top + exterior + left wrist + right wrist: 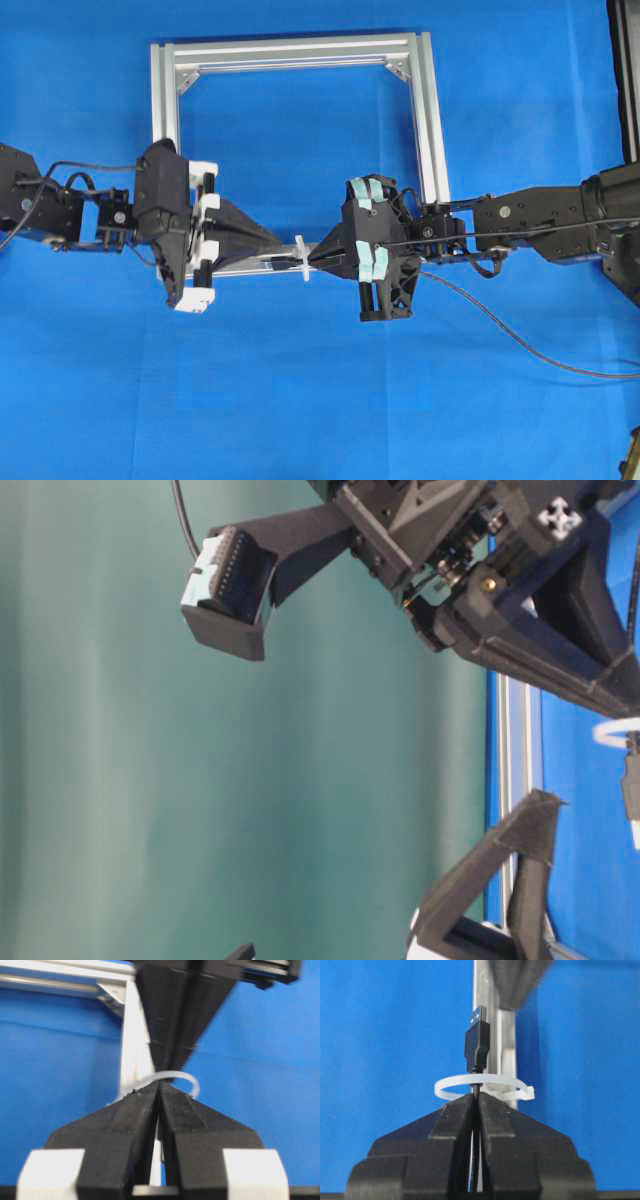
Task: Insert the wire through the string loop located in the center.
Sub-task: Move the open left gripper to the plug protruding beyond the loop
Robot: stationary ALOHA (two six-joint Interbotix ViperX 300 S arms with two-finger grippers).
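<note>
The white string loop [482,1085] stands upright on the near bar of the aluminium frame [290,50]. In the overhead view the string loop [302,257] sits between my two grippers. My right gripper [476,1095] is shut on the thin black wire [477,1087] just behind its plug. The plug [477,1040] sticks out past the loop, with the wire running inside the ring. My left gripper [160,1084] is shut with nothing seen in it, its tips right at the loop [186,1080] from the other side. In the right wrist view it hangs blurred beyond the plug and to its right, apart from it.
The wire [520,350] trails from my right gripper [314,260] across the blue cloth to the right edge. My left gripper [280,256] and both arms lie over the frame's near bar [240,268]. A black post [625,70] stands at the far right.
</note>
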